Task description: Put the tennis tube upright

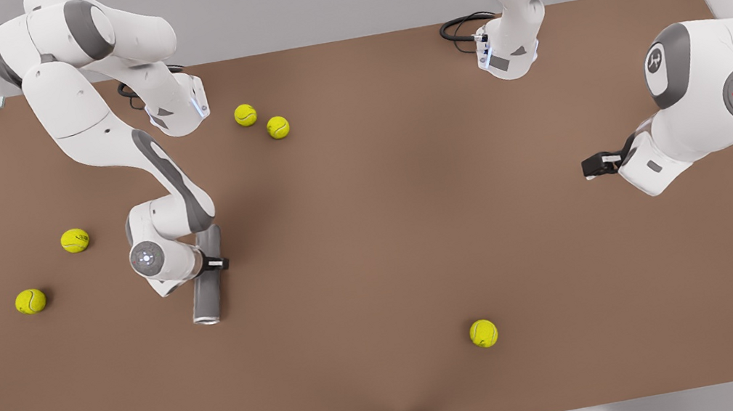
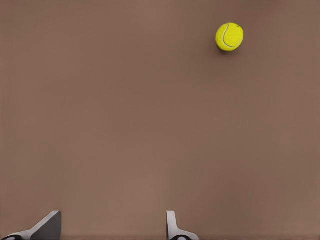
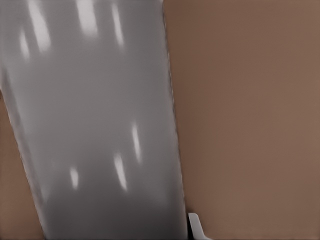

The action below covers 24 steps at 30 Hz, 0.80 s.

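Tube: the tennis tube (image 1: 208, 280) lies flat on the tabletop (image 1: 373, 248), at the front view's left.
Right pincer: the right pincer (image 1: 212, 264) straddles the tube's middle; one fingertip (image 3: 196, 226) sits beside its wall, grip uncertain.
Left pincer: the left pincer (image 2: 112, 227) hangs wide over bare tabletop at the front view's right, waiting.
Balls: five tennis balls (image 1: 483, 333), all apart from the tube; two far, two left, one near.

tennis tube (image 1: 209, 289): shiny grey, lighter rim | tennis balls (image 1: 483, 332): yellow-green | table (image 1: 373, 248): brown
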Motion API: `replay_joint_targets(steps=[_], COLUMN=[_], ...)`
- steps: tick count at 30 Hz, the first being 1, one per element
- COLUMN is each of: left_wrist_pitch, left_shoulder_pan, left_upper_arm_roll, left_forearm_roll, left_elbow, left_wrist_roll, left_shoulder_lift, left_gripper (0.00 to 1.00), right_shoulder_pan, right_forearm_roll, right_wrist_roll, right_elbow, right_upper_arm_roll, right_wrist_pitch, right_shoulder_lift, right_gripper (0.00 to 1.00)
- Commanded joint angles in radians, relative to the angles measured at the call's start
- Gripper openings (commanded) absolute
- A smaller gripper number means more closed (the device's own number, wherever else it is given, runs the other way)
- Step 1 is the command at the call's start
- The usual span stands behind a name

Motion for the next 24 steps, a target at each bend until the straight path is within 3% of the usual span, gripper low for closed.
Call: replay_joint_targets(steps=[1,5,10,17,24], left_wrist_pitch=[0.000,0.000,0.000,0.002,0.002], left_shoulder_pan=[0.000,0.000,0.000,0.000,0.000], left_upper_arm_roll=[0.000,0.000,0.000,0.000,0.000], left_forearm_roll=[0.000,0.000,0.000,0.000,0.000], left_elbow=[0.000,0.000,0.000,0.000,0.000], left_wrist_roll=[0.000,0.000,0.000,0.000,0.000], left_shoulder_lift=[0.000,0.000,0.000,0.000,0.005], left_gripper=[1.00,1.00,1.00,1.00,1.00], right_shoulder_pan=[0.000,0.006,0.011,0.158,0.313], right_forearm_roll=[-0.002,-0.002,-0.003,-0.040,-0.229], right_wrist_roll=[0.001,0.003,-0.003,-0.014,-0.013], right_elbow=[0.000,0.002,0.032,0.178,0.285], right_upper_arm_roll=[-0.001,0.001,0.082,0.094,0.094], right_wrist_pitch=[-0.001,-0.003,-0.017,-0.046,-0.046], right_shoulder_lift=[0.000,-0.011,-0.042,-0.035,0.004], right_gripper=[0.72,0.72,0.73,0.73,0.73])
